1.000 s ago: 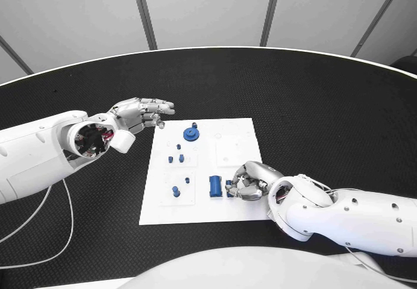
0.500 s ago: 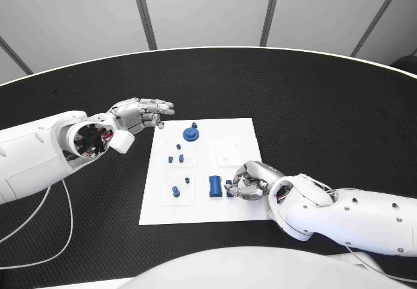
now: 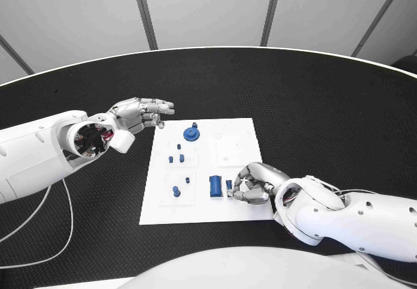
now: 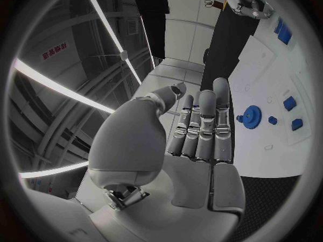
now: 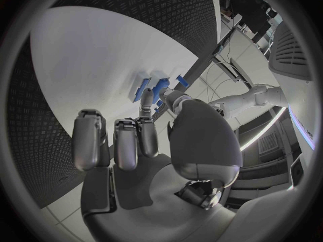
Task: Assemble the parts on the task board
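Right hand (image 3: 252,185) sits low on the near right part of the white task board (image 3: 234,212), at about five o'clock from the board's middle. Its white arm comes in from the lower right. Its fingers (image 5: 126,141) are curled in and pointing down at the board. A small blue part (image 3: 229,184) is right at the fingertips, but I cannot tell if the hand is holding it or only touching it. A longer blue block (image 3: 214,186) stands just beside it, toward nine o'clock.

Left hand (image 3: 139,114) floats above the black table (image 3: 330,102), off the board's far left corner, at about ten o'clock. Its fingers (image 4: 202,125) are close together, a little bent, and hold nothing. A round blue gear (image 3: 191,133) sits on the board near that hand. A few more small blue pegs (image 3: 176,159) stand on the board's left side.
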Tool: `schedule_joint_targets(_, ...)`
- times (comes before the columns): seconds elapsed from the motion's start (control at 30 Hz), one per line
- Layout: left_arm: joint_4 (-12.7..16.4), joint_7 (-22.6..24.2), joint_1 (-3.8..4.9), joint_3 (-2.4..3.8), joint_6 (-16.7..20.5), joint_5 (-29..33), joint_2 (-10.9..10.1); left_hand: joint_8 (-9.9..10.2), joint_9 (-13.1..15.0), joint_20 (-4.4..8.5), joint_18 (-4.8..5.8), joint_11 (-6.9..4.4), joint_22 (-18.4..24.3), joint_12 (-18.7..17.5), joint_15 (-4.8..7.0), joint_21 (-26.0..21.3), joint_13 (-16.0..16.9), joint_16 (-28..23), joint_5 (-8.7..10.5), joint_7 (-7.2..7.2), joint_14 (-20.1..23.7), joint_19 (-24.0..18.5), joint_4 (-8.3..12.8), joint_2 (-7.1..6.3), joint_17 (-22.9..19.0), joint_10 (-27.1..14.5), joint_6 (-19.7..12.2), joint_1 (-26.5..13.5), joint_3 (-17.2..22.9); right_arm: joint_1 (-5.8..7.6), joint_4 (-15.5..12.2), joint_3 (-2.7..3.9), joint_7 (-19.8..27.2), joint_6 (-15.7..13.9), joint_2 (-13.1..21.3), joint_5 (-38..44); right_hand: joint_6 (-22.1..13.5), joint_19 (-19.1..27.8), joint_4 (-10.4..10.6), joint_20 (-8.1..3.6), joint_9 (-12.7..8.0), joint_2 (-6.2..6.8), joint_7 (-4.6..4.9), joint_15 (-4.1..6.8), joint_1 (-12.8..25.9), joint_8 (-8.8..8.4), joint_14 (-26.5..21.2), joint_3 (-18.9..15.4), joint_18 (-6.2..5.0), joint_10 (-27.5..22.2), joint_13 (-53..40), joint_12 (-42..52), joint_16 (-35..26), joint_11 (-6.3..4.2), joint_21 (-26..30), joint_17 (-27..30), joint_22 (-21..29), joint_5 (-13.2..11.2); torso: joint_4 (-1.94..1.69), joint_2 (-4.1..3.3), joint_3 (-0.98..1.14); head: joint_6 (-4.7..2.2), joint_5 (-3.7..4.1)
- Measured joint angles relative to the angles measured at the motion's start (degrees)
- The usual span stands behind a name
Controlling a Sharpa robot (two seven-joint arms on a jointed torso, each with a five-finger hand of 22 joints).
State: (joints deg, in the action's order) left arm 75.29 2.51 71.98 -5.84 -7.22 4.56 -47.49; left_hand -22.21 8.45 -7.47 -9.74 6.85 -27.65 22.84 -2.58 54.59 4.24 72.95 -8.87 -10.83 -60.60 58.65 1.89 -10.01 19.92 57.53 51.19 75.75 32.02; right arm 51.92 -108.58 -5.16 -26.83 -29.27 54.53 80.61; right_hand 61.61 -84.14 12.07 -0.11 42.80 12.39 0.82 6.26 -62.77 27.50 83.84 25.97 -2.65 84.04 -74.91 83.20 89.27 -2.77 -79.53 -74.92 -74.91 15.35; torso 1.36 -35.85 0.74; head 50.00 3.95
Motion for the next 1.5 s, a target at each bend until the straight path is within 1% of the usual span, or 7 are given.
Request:
schedule_joint_targets(0.47,0.05,0.07,-0.01,-0.01,-0.04,0.00,0.01,0.00,-0.07,0.00,0.00,0.00,0.09,0.00,0.00,0.00,0.00,0.00,0.00,0.00,0.00,0.00,0.00,0.00,-0.09,0.00,0.00,0.00,0.00,-0.01,3.70,-0.01,-0.86,0.76,-2.15,0.00,-0.22,0.00,-1.12,0.00,-0.20,-0.62,-0.22,0.05,-1.95,0.00,0.06,0.80,0.00,0.00,0.00,0.00,0.00,-0.41,0.00,0.01,0.00,-1.16,-0.12,0.01,-0.10,0.00,0.03)
schedule_joint_targets(0.67,0.04,0.07,-0.01,-0.01,0.01,0.00,-0.04,0.00,-0.06,0.00,0.00,0.00,0.08,0.00,0.00,0.00,0.00,0.00,0.00,0.00,0.00,0.00,0.00,0.00,-0.08,0.00,0.00,0.00,0.00,-0.01,4.80,-0.01,-0.88,2.25,-2.74,0.00,-0.22,0.00,-3.81,0.00,-0.84,-0.08,-0.22,0.19,-5.38,-0.01,0.20,2.24,0.00,0.00,0.00,0.31,0.00,-0.41,0.00,0.01,0.00,-9.03,-0.10,-0.01,-0.11,0.00,-0.03)
schedule_joint_targets(0.8,0.04,0.07,-0.01,-0.01,0.00,0.00,-0.03,0.00,-0.06,0.00,0.00,0.00,0.08,0.00,0.00,0.00,0.00,0.00,0.00,0.00,0.00,0.00,0.00,0.00,-0.08,0.00,0.00,0.00,0.00,-0.01,5.06,-0.02,-1.03,2.37,-2.83,0.00,-0.22,0.00,-4.26,0.00,-1.10,0.23,-0.22,0.19,-5.96,-0.01,0.20,2.70,0.00,0.00,0.00,0.31,0.00,-0.41,0.00,0.01,0.00,-10.30,-0.06,0.00,-0.11,0.00,-0.07)
schedule_joint_targets(1.17,-0.02,0.15,-0.01,-0.01,0.00,0.00,0.00,0.00,-0.06,0.00,0.00,0.00,0.08,0.00,0.00,0.00,0.00,0.00,0.00,0.00,0.00,0.00,0.00,0.00,-0.08,0.00,0.00,0.00,0.00,-0.02,4.13,-0.02,0.11,-1.78,-2.05,0.00,-0.21,0.00,-4.19,0.00,-1.46,0.31,-0.21,0.19,-7.78,-0.26,0.20,3.13,0.00,0.00,-0.04,0.30,0.00,-0.40,0.00,0.01,0.00,-7.90,-0.01,0.05,-0.07,0.00,-0.01)
schedule_joint_targets(1.3,-0.02,0.31,-0.01,-0.01,0.07,0.00,0.04,0.00,-0.06,0.00,0.00,0.00,0.07,0.00,0.00,0.00,0.00,0.00,0.00,0.00,0.00,0.00,0.00,0.00,-0.08,0.00,0.00,0.00,0.00,-0.01,3.24,-0.01,2.40,-4.47,-1.29,-0.76,-0.37,0.00,-3.04,0.00,-1.63,1.16,-0.07,0.19,-5.23,-0.58,0.20,2.11,0.00,0.00,-0.04,-0.67,-0.04,-0.40,1.56,0.01,0.00,-7.19,-0.01,0.06,-0.08,0.00,0.03)
schedule_joint_targets(1.43,-0.12,0.60,-0.01,-0.01,0.32,0.00,0.14,0.00,-0.05,0.00,0.00,0.00,0.07,0.00,0.00,0.00,0.00,0.00,0.00,0.00,0.00,0.00,-0.15,0.00,-0.08,0.00,0.00,0.00,-0.15,0.00,2.66,0.01,8.20,-7.86,-0.15,-5.62,-3.43,0.11,-1.75,0.15,-2.71,1.58,1.68,-0.63,-4.56,-3.00,0.15,0.82,0.00,-0.04,-0.03,-4.71,-1.26,0.83,6.24,0.01,0.00,-6.34,0.03,0.14,-0.15,-0.15,0.03)
schedule_joint_targets(1.5,-0.16,0.82,-0.02,-0.01,0.49,0.01,0.19,0.00,-0.05,0.00,0.00,0.00,0.07,0.00,0.00,0.00,0.00,0.00,0.00,0.00,0.00,0.00,-0.15,0.00,-0.08,0.00,0.00,0.00,-0.15,0.02,3.09,0.11,12.67,-9.18,0.29,-9.21,-5.59,0.11,-1.10,1.19,-3.71,2.04,3.07,-1.77,-4.09,-5.14,0.15,-0.42,-0.99,-0.48,-0.03,-9.23,-3.02,2.16,12.88,0.01,0.00,-4.12,0.10,0.22,-0.21,-0.47,-0.03)
